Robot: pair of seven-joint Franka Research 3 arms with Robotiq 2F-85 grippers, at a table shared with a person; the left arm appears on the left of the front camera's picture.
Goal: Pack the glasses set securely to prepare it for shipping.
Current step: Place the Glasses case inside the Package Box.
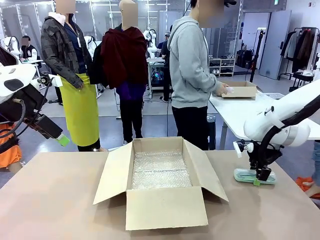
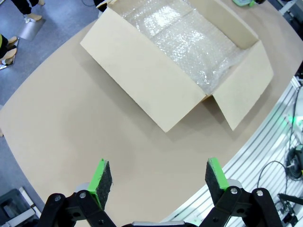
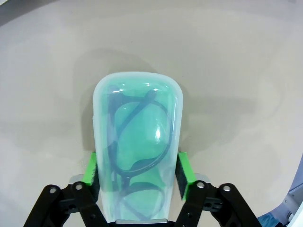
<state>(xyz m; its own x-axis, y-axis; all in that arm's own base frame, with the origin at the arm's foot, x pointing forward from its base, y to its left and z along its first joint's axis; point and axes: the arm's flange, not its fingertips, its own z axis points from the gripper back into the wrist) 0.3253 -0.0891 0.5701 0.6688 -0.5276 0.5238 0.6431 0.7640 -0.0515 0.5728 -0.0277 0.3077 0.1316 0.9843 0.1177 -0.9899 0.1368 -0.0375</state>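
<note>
A mint-green translucent glasses case lies flat on the table at the right, with dark eyeglass frames showing through its lid. My right gripper stands over its near end, and the green pads press against both long sides, so it is shut on the case. The left gripper hangs high over the table's left side, open with nothing between its fingers. An open cardboard box lined with bubble wrap sits mid-table.
The box flaps spread out to both sides. Bare tan tabletop lies left of the box. A person stands beyond the far edge, hands at a small box on a white table.
</note>
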